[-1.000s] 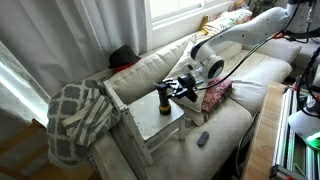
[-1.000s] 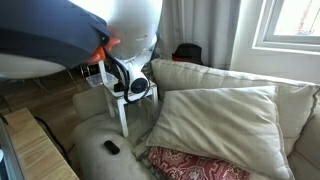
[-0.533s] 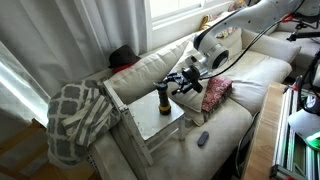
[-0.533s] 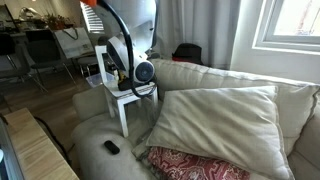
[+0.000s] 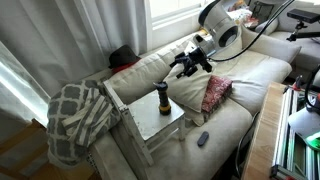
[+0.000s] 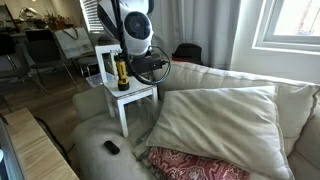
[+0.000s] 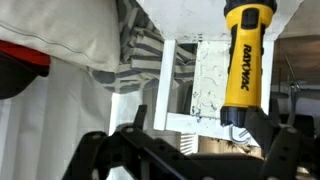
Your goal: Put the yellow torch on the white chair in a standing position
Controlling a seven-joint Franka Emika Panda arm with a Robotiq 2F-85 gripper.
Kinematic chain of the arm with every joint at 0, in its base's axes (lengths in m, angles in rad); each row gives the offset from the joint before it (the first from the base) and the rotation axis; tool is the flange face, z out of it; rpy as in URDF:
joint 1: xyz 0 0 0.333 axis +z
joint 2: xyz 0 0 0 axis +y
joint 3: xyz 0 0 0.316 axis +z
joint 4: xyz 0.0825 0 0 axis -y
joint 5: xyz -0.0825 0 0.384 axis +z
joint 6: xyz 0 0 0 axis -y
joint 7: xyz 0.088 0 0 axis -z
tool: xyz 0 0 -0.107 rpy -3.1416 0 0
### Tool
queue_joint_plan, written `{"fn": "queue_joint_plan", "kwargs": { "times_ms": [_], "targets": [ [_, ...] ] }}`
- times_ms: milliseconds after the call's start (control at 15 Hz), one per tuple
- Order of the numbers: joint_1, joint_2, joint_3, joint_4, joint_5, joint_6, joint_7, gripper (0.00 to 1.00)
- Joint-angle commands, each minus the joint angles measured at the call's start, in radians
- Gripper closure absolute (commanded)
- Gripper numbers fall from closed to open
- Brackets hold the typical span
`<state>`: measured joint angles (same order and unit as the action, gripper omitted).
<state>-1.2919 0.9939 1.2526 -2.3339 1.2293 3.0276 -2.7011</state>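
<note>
Torch (image 5: 162, 98) upright on white chair (image 5: 144, 120)

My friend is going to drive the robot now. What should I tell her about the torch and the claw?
The gripper is open and empty, hanging above the sofa, apart from the torch.
The yellow torch is standing upright on the seat of the white chair, with nothing touching it.
Done: the torch is placed and standing.
Left: probably nothing, just park the arm without bumping the chair.
</note>
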Motion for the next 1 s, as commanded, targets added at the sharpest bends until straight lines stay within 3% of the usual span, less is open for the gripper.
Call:
{"fn": "queue_joint_plan", "kwargs": {
  "times_ms": [0, 200, 467, 800, 933],
  "targets": [
    [-0.072, -0.151, 0.119, -0.091, 0.092, 0.134, 0.09, 0.0],
    [-0.11, -0.28, 0.183, -0.162, 0.117, 0.14, 0.224, 0.0],
    [-0.199, -0.447, 0.291, -0.262, 0.096, 0.065, 0.413, 0.0],
    [-0.412, -0.558, 0.509, -0.34, -0.018, -0.043, 0.574, 0.0],
    [-0.533, -0.591, 0.604, -0.35, -0.089, -0.122, 0.617, 0.0]
  ]
}}
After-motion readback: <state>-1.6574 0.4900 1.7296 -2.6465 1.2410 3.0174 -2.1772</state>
